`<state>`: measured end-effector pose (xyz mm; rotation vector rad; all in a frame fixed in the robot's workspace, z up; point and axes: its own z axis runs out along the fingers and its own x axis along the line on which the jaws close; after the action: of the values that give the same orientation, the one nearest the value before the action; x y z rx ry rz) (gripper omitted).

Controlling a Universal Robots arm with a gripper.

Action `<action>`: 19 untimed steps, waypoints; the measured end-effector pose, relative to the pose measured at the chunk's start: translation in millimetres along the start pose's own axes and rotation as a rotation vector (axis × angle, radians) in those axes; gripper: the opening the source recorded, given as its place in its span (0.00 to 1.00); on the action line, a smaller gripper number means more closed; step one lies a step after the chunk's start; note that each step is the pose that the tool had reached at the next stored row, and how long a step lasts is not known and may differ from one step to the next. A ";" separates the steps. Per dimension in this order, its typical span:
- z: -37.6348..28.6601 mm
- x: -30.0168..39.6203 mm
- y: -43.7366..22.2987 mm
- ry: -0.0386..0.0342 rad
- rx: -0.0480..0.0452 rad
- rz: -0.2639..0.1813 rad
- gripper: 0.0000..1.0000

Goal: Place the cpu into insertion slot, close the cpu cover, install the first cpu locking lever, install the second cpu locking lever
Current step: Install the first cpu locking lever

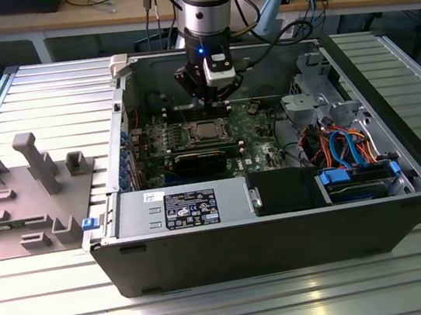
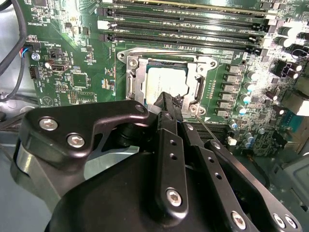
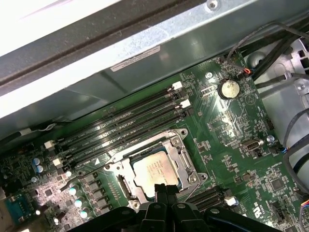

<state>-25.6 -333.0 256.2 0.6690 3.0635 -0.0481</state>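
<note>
The fingers [image 2: 164,123] are pressed together with nothing visibly between them, their tips at the edge of the cpu cover [image 2: 137,79]. The cover lies flat around the cpu [image 2: 164,79], which is seated in the insertion slot [image 2: 126,54] on the green motherboard [image 2: 77,82], beside black memory slots [image 2: 183,29], inside the computer case [image 1: 285,241] on the tabletop [image 1: 82,301].

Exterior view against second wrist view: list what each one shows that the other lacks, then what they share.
Exterior view: the whole black computer case, the grey fixture tray on the exterior view's left, the blue drive cables, and the arm reaching in from above.
Second wrist view: the individual memory slots, the cpu cover framing the chip, and the screws along the gripper linkage.
Shared: the green motherboard and the cpu lying within the cover's window, with the gripper close beside it.
</note>
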 end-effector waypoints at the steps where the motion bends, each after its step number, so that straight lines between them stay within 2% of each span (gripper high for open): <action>1: 0.0 0.0 0.0 -0.0001 0.0000 -0.002 0.11; 19: 0.3 0.0 0.0 -0.0006 -0.0001 -0.018 0.11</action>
<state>-25.6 -333.0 255.9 0.6416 3.0690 -0.0482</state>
